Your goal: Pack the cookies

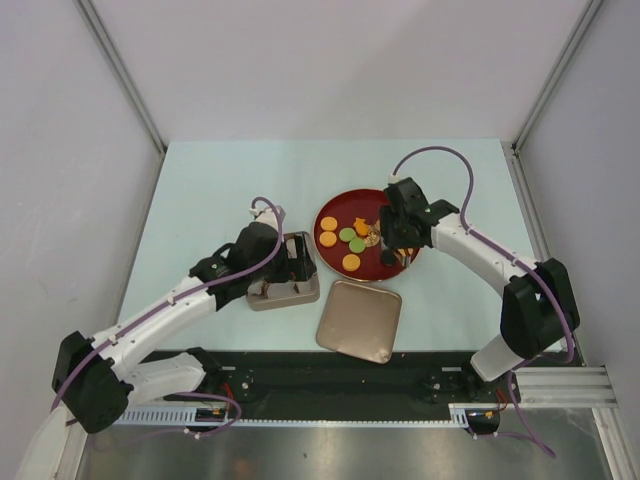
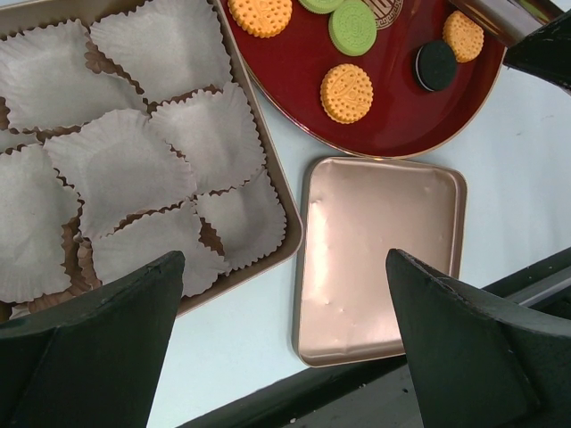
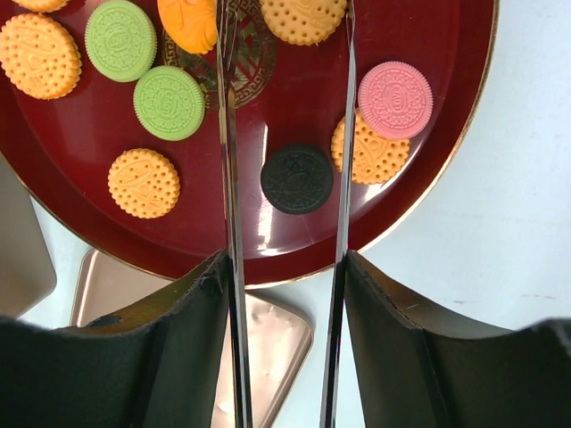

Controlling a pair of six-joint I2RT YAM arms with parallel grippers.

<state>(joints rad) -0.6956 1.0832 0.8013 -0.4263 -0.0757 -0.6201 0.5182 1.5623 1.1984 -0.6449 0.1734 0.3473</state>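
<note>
Pale mint table (image 1: pixel 220 190) between plain grey walls (image 1: pixel 60 150)
</note>
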